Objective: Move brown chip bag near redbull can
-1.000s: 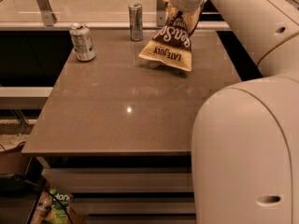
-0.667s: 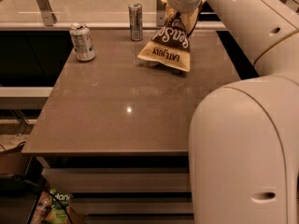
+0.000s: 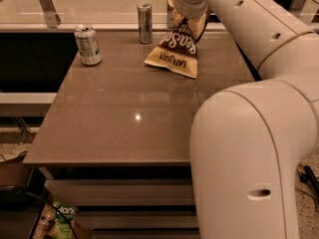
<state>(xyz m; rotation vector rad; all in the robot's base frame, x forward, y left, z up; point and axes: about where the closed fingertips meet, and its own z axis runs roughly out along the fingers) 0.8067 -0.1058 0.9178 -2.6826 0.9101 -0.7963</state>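
Observation:
The brown chip bag (image 3: 177, 46) stands tilted on the far right part of the table (image 3: 119, 123). Its pale yellow "LATE JULY" end rests on the tabletop and its upper end is hidden under my gripper (image 3: 188, 14). The gripper comes down from the arm at the top of the view, right on the bag's upper end. The redbull can (image 3: 145, 23), tall, slim and silver-grey, stands upright at the table's far edge, just left of the bag with a small gap between them.
A shorter, wider silver can (image 3: 87, 45) stands at the table's far left. A metal rail post (image 3: 46, 4) rises behind it. My white arm and body (image 3: 249, 158) fill the right side. Packets lie on the floor at lower left (image 3: 60, 220).

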